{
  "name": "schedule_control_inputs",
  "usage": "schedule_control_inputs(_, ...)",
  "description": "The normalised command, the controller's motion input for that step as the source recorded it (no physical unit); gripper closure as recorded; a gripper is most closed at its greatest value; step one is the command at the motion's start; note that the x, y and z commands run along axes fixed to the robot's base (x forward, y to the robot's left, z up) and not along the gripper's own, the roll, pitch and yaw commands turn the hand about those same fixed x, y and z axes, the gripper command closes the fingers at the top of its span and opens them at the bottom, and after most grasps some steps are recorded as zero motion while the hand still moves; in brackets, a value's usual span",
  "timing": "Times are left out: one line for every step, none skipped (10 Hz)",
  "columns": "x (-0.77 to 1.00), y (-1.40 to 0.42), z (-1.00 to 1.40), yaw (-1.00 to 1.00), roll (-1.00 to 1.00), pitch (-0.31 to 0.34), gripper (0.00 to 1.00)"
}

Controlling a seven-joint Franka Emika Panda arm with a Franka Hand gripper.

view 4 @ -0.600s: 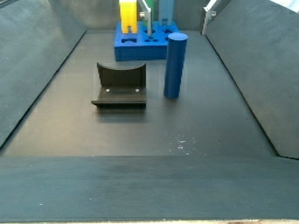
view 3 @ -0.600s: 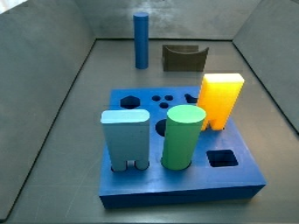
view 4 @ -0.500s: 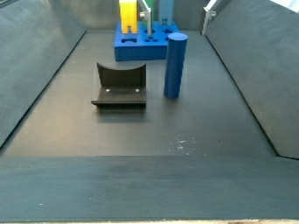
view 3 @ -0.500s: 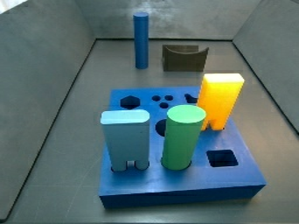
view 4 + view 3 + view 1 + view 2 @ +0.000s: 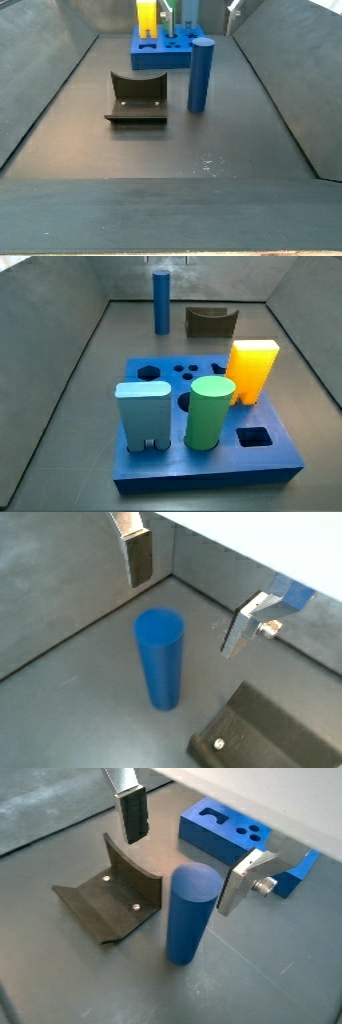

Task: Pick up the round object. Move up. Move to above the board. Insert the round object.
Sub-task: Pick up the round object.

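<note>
Grey walls slope down to a dark floor (image 5: 160, 190), and the round object (image 5: 160, 302), a slim dark-blue cylinder peg, stands upright and alone at the far end in a side view, just beside the fixture (image 5: 211, 322). The board (image 5: 254, 461) sits nearer, well apart from the peg, with a yellow block (image 5: 253, 370), a green cylinder (image 5: 209, 413) and a pale blue piece (image 5: 142, 413) already seated, so I'd judge the small round hole is what waits for the peg.

In both wrist views the gripper (image 5: 185, 846) hangs above the peg's top, its silver fingers (image 5: 139, 559) spread wide to either side and gripping nothing. That straddle looks like the line-up for a straight descent and a squeeze on the peg's upper part. The pick-up is not yet made.

I can read no labels or writing anywhere.
</note>
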Motion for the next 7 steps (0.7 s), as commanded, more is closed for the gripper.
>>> schedule_control_inputs(0.00,-0.07,-0.38,0.05,-0.15,-0.126,0.00)
schedule_control_inputs(0.00,-0.05,-0.60,0.01,-0.02,-0.083,0.00)
schedule_control_inputs(0.00,-0.06,-0.63,0.01,0.00,-0.061,0.00)
schedule_control_inputs(0.00,-0.08,-0.61,0.00,-0.01,-0.049,0.00)
schedule_control_inputs(0.00,-0.05,-0.54,0.00,-0.05,-0.050,0.00)
schedule_control_inputs(0.00,0.00,-0.30,0.00,-0.05,-0.021,0.00)
schedule_control_inputs(0.00,0.00,0.00,0.00,0.00,-0.007,0.00)
